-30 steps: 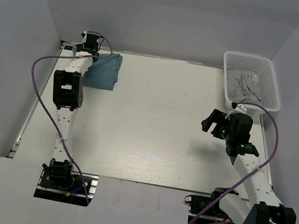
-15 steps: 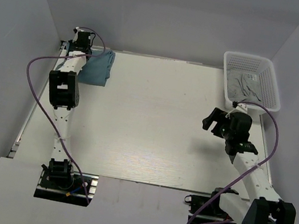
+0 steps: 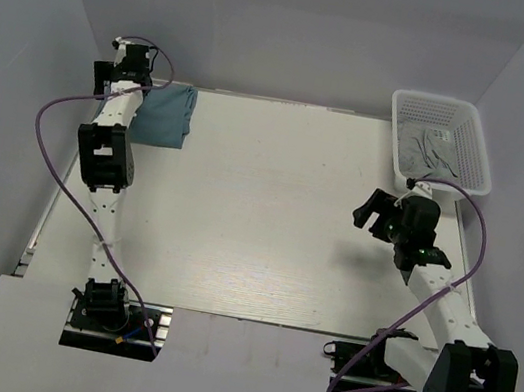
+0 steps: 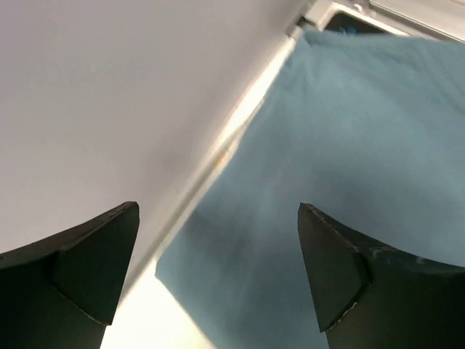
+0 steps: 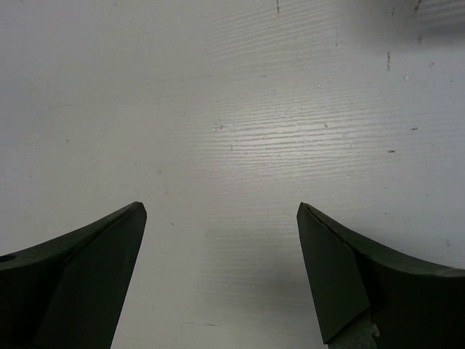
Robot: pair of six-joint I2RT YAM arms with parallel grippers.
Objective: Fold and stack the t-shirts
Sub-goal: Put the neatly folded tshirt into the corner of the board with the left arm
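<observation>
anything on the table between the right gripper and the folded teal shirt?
Nothing. In the top external view, only bare table lies between the right gripper and the t-shirt.

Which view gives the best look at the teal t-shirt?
Top external: it shows most of the folded t-shirt, lying at the far left corner of the table. Left wrist shows only a close, blurry patch of its cloth, cut off by the frame. Right wrist shows bare table and no shirt.
</observation>
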